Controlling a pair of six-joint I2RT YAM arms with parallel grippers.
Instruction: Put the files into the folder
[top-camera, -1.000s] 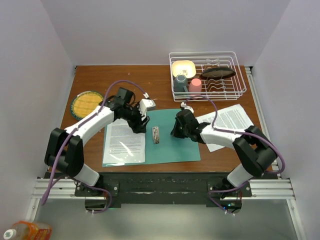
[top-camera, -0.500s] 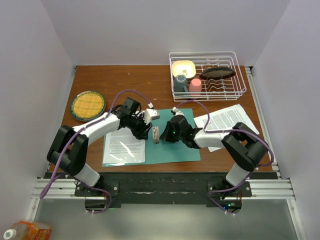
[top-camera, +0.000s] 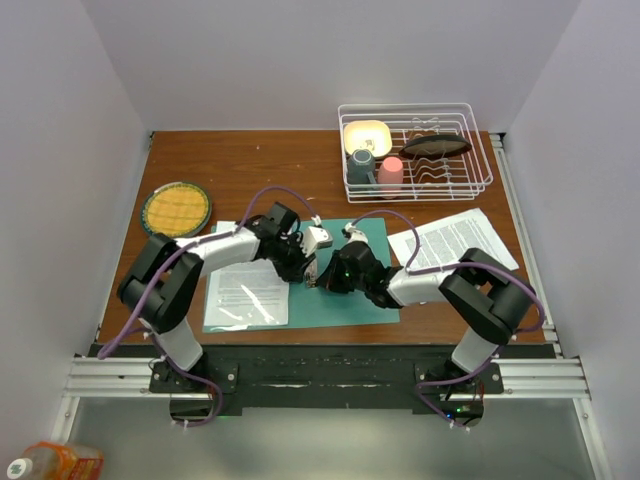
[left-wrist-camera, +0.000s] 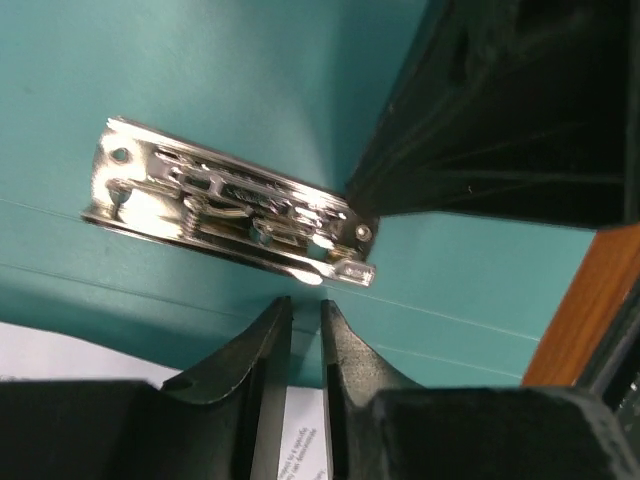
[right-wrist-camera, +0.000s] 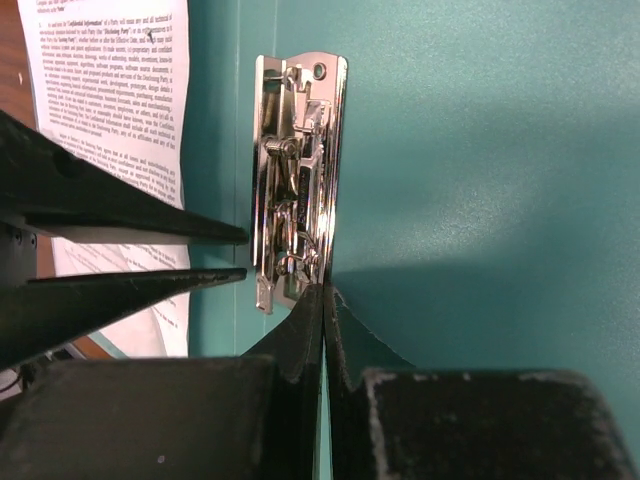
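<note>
While left gripper (left-wrist-camera: 305, 305) sits barely parted on nothing and right gripper (right-wrist-camera: 324, 290) is pinched shut, empty, at the clip (left-wrist-camera: 225, 215), files (top-camera: 460, 235) lie at 3 o'clock of the folder (top-camera: 330, 310), one on its 9 o'clock leaf; thin, floppy, prob. best pinched at an edge.
</note>
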